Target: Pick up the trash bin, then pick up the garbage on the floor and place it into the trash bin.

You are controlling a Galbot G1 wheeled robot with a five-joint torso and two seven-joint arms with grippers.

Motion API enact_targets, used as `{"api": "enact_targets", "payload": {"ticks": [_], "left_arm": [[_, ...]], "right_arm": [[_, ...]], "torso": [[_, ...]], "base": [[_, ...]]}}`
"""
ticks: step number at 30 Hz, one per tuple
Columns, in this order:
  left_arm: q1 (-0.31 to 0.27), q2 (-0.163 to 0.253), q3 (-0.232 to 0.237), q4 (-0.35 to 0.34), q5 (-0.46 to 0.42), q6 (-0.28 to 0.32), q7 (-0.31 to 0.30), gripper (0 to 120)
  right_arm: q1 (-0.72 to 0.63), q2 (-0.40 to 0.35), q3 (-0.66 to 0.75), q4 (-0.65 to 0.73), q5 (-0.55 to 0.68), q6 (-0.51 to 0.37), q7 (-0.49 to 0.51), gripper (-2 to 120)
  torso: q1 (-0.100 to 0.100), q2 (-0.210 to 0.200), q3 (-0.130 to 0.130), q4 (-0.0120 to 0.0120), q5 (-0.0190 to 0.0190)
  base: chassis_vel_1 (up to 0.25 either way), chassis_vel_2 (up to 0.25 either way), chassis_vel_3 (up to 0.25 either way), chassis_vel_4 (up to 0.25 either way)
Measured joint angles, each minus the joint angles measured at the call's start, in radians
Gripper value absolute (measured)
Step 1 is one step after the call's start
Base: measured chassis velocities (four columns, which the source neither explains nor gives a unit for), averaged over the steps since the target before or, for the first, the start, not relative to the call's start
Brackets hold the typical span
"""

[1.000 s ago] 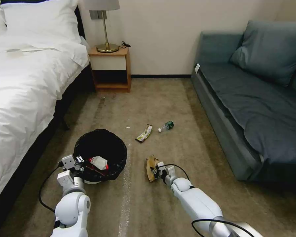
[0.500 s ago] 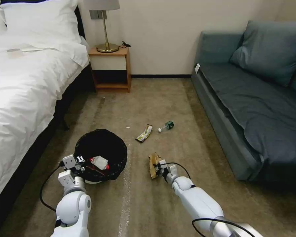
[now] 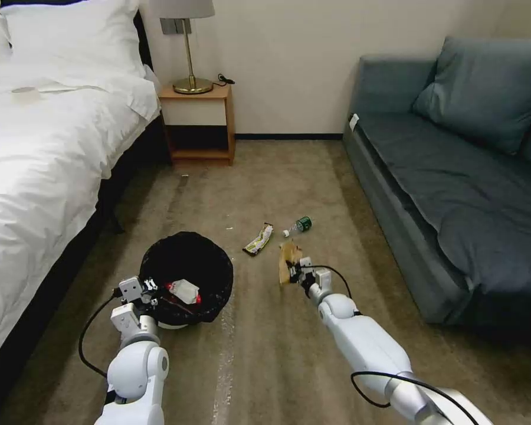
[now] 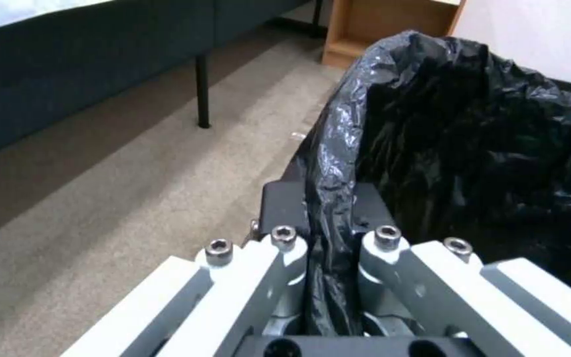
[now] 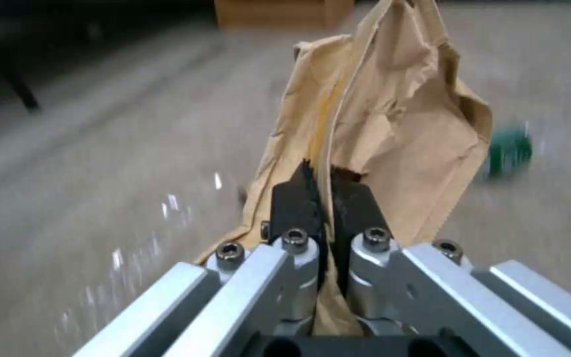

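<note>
The brown paper bag [image 5: 378,124] hangs crumpled from the right gripper [image 5: 322,198], whose jaws are clamped tight on its lower edge, so it stands upright and clear of the carpet [image 3: 265,354], ready to be carried across. Just beyond this gripper lie the yellow-black wrapper [image 3: 258,239] and the small bottle [image 3: 297,226], both on the floor. Well off to its left is the trash bin [image 3: 187,277], held by the left gripper [image 4: 328,218], which is closed on the near rim with the black liner [image 4: 484,139] pinched between its jaws; that grip keeps the mouth open and facing up. Inside the bin rests a red snack packet [image 3: 184,291].
</note>
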Motion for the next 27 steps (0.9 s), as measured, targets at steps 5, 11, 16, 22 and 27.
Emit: {"api": "enact_targets", "payload": {"ticks": [5,11,16,22,27], "left_arm": [[-0.002,0.005,-0.003,0.006,-0.004,0.0,0.0,4],[-0.011,0.006,-0.01,0.02,-0.008,-0.002,0.001,4],[-0.015,0.007,-0.009,0.021,-0.01,-0.002,0.002,4],[-0.015,0.007,-0.008,0.019,-0.011,-0.002,0.002,4],[-0.01,0.007,-0.012,0.018,-0.012,-0.002,0.004,4]], "right_arm": [[0.003,-0.015,-0.01,0.114,0.028,0.0,0.017,0],[-0.003,-0.049,-0.049,0.3,0.052,-0.007,0.035,0],[-0.014,-0.074,-0.104,0.487,0.082,-0.023,0.054,0],[-0.007,-0.078,-0.167,0.59,0.101,-0.035,0.065,0],[0.001,-0.078,-0.217,0.637,0.11,-0.048,0.07,0]], "torso": [[0.0,0.0,0.0,0.0002,0.0],[0.0,0.0,0.0,0.0001,0.0],[0.0,0.0,0.0,0.0,-0.0001],[0.0,0.0,0.0,0.0,-0.0002],[0.0,0.0,0.0,0.0002,-0.0002]], "base": [[0.0,0.0,0.0,0.0],[0.0,0.0,0.0,0.0],[0.0,0.0,0.0,0.0],[0.0,0.0,0.0,0.0],[0.0,0.0,0.0,0.0]]}}
